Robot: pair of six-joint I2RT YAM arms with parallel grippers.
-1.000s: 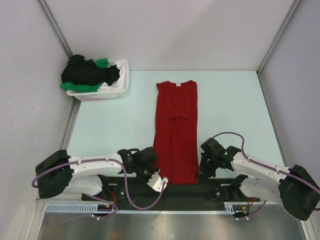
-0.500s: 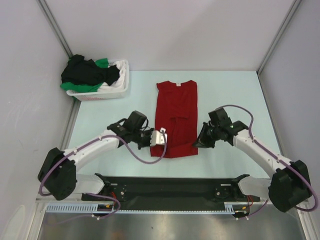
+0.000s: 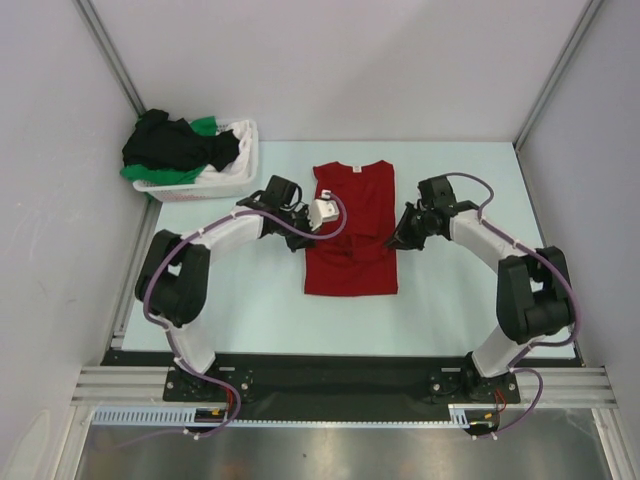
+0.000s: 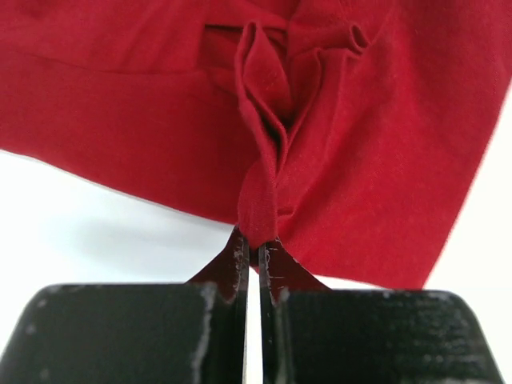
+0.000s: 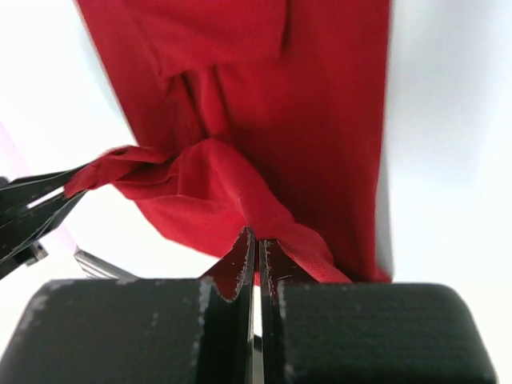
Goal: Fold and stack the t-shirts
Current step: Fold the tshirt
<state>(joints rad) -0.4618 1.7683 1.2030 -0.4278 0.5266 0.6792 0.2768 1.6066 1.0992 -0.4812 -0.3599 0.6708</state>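
A bright red t-shirt (image 3: 350,235) lies lengthwise on the pale table, its near half doubled back over the far half, with a pale neck label near the collar. My left gripper (image 3: 316,226) is shut on its left bottom corner, bunched cloth (image 4: 264,160) rising from the tips. My right gripper (image 3: 393,240) is shut on the right bottom corner (image 5: 240,200). Both hold the hem above the shirt's middle. Black and green t-shirts (image 3: 175,148) are heaped in the basket.
A white plastic laundry basket (image 3: 238,172) stands at the back left of the table. Metal frame posts and grey walls close in the left, right and back sides. The left gripper's tips show at the left edge of the right wrist view (image 5: 32,212).
Both grippers have carried the red shirt's bottom hem from the near table edge toward the collar, folding the shirt's near half over. The shirt's visible length has shortened.
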